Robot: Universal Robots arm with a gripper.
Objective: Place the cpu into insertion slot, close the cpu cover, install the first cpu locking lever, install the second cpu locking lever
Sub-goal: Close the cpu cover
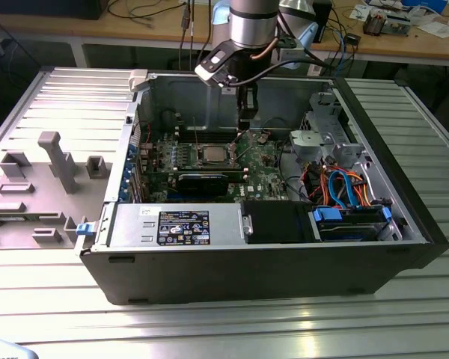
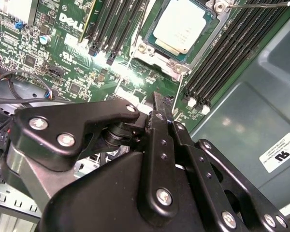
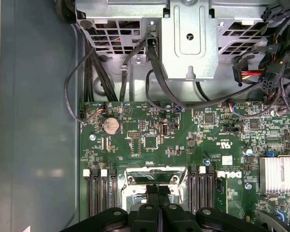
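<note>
Ribbed metal table (image 1: 209, 329), open computer case (image 1: 284, 262) on it, green circuit board (image 3: 150, 140) lying flat inside. Your gripper (image 1: 247, 114) hangs low over the board, just beside the insertion slot (image 3: 135, 173). Its fingers (image 3: 149, 194) are pressed together, with nothing pinched that I can see.

The cpu (image 2: 183, 26) is already seated in the slot, silver top up. The silver frame round it is the slot's base; the cpu cover (image 2: 160, 59) stands open, tilted up at the slot's side. A thin wire lever (image 2: 178, 89) runs from the slot corner toward the fingertips; can't tell if they touch.

My read on handling:
- **Chip:** light, rigid, fragile underneath. Hold it by the edges only.
- **Cover:** thin stiff sheet. Push at its free edge.
- **Levers:** springy, slippery wire. Catch them near the bent end.
</note>
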